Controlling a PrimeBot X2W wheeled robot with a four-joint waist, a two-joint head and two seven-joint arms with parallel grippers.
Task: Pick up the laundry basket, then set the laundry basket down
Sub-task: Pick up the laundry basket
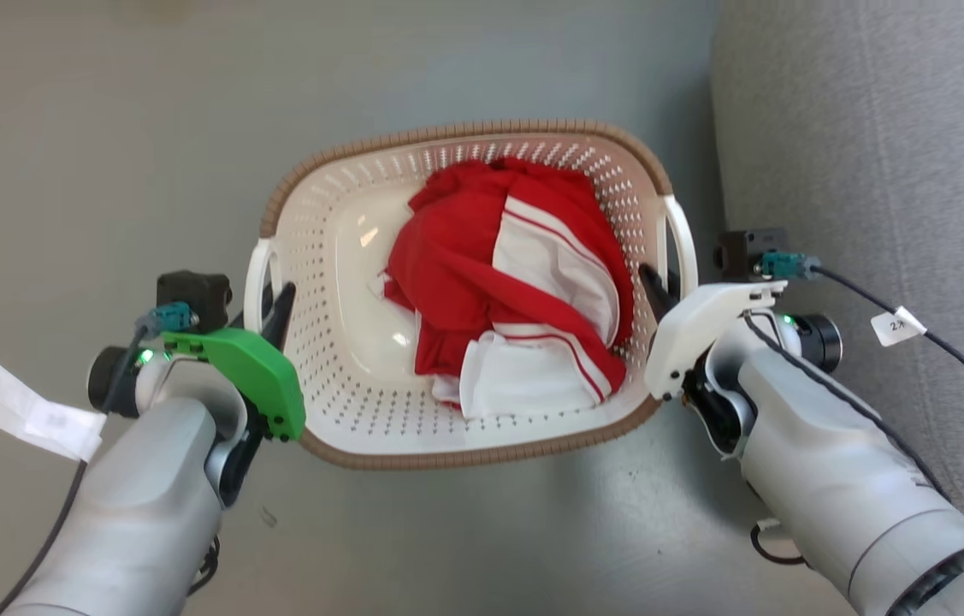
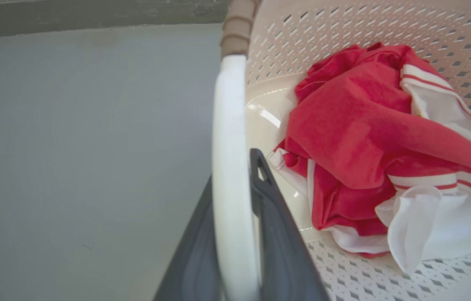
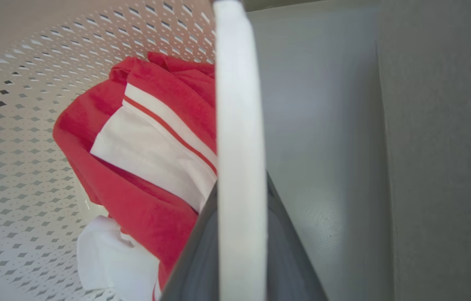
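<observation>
laundry basket (image 1: 336, 222), red-white cloth (image 1: 516, 282) inside, left gripper (image 1: 272, 301), right gripper (image 1: 661, 289) clamped on handles (image 1: 256, 274)

We lose the laundry basket (image 1: 464, 459) floor under the red-and-white garment (image 1: 516, 291). At the basket's left handle (image 2: 229, 104), the left gripper (image 2: 233, 167) has its outer finger half behind the bar. The right handle (image 3: 235, 83), blurred, covers much of the right gripper (image 3: 241, 182). The cable tag (image 1: 896, 326) right of the basket: unreadable.
</observation>
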